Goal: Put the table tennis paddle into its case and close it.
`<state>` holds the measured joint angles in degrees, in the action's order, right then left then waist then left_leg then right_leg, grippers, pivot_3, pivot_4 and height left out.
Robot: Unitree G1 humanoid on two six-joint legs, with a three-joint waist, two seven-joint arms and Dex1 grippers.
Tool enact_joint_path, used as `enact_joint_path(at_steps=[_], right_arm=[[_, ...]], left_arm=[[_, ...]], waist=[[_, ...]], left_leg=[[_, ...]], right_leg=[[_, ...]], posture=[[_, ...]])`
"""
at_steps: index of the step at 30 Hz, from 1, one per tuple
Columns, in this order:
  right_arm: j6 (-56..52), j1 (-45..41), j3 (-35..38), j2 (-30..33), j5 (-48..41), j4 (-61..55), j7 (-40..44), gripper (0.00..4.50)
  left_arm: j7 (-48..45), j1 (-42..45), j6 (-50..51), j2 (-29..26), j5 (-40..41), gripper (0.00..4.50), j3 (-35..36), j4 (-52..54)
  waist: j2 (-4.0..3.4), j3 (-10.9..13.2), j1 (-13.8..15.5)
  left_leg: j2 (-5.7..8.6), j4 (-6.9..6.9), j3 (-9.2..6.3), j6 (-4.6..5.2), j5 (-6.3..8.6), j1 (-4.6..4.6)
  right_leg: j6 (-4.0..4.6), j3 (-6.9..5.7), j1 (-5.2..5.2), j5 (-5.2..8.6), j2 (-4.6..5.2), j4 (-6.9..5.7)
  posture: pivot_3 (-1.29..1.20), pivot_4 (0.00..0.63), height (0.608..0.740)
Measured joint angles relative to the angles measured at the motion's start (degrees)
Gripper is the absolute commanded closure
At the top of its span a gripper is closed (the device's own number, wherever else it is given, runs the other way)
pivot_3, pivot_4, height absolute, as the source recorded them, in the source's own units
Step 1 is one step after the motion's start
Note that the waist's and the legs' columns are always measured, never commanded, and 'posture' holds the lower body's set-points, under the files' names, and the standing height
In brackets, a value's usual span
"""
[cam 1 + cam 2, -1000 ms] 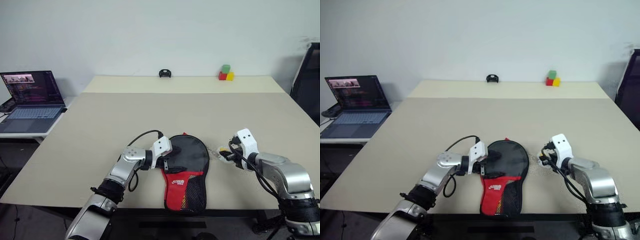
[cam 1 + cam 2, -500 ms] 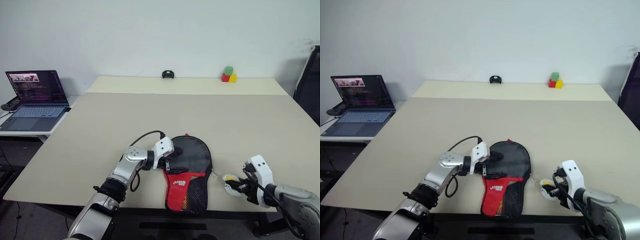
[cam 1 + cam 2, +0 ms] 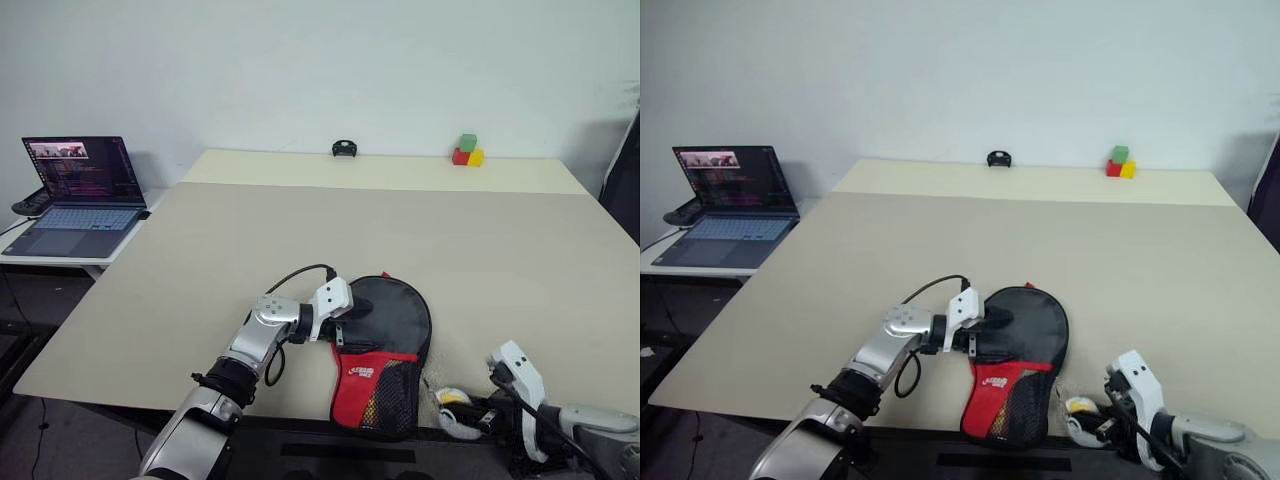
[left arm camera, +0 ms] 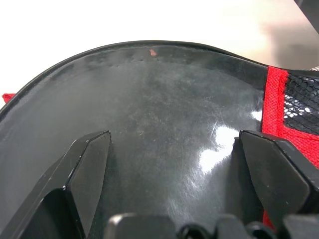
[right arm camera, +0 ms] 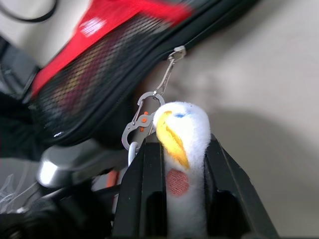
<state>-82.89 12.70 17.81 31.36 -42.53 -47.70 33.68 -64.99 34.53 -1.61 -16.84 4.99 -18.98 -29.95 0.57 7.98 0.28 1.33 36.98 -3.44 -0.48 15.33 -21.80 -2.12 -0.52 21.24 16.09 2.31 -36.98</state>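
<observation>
The case, black fabric with a red lower panel and mesh pocket, lies flat near the table's front edge. My left gripper is open, its two fingers spread over the case's round black top. My right gripper sits low at the table's front edge, to the right of the case. It is shut on a white and yellow plush charm. A metal carabiner links the charm to the zip pull on the case's edge. The table tennis paddle is hidden.
An open laptop stands on a side table at the left. Coloured blocks and a small black object sit at the table's far edge. A dark chair is at the right edge of view.
My right gripper has drawn back from beside the case's round top to the table's front edge, bringing the charm and zip pull along. The left gripper has stayed put. The camera has shifted.
</observation>
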Motion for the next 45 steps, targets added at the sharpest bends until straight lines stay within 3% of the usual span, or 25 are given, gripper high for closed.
enact_joint_path(at_steps=[12,24,31,41,45], right_arm=[[1.4,10.3,-1.9,-0.1,-7.6,-6.0,-0.8,4.06],[7.9,13.9,-11.3,-0.6,-7.8,-5.9,-6.1,4.06],[9.5,12.7,-12.7,-0.5,-7.9,-3.6,-8.3,4.06],[12.8,13.5,-10.7,3.1,-8.4,-3.5,-7.5,0.71],[15.6,14.6,-10.4,5.9,-8.5,-4.2,-4.9,0.71]], left_arm=[[-0.7,1.6,-0.1,0.9,-0.8,0.0,-0.2,-2.2],[-0.9,2.3,-0.1,2.3,-1.6,0.0,-0.3,-3.3],[-0.8,2.5,-0.1,2.9,-2.1,0.0,-0.3,-3.3],[-0.7,3.8,-1.5,4.6,-2.8,0.0,-0.3,-6.1],[-0.5,4.2,-2.3,5.4,-3.2,0.0,-0.3,-7.3]], waist=[[0.12,-0.2,0.2],[0.19,-0.3,1.0],[0.22,-0.3,1.1],[0.28,-0.3,1.4],[0.34,-0.2,1.5]], left_leg=[[0.0,0.03,-0.11,0.0,0.0,0.06],[0.05,0.03,-0.2,0.0,0.0,0.04],[0.07,0.05,-0.21,-0.01,0.0,0.03],[0.36,0.09,-0.42,0.0,0.0,0.06],[0.6,0.12,-0.56,0.01,-0.01,0.08]], right_leg=[[-0.28,-0.04,-0.11,0.17,0.0,0.01],[-0.29,-0.07,-0.14,0.18,0.06,0.07],[-0.29,-0.08,-0.16,0.18,0.09,0.07],[-0.41,-0.28,-0.37,0.24,0.37,0.1],[-0.57,-0.43,-0.49,0.33,0.68,0.09]], posture=[[0.0,0.15,0.74],[0.0,0.15,0.74],[0.0,0.15,0.74],[0.0,0.15,0.74],[0.0,0.15,0.74]])
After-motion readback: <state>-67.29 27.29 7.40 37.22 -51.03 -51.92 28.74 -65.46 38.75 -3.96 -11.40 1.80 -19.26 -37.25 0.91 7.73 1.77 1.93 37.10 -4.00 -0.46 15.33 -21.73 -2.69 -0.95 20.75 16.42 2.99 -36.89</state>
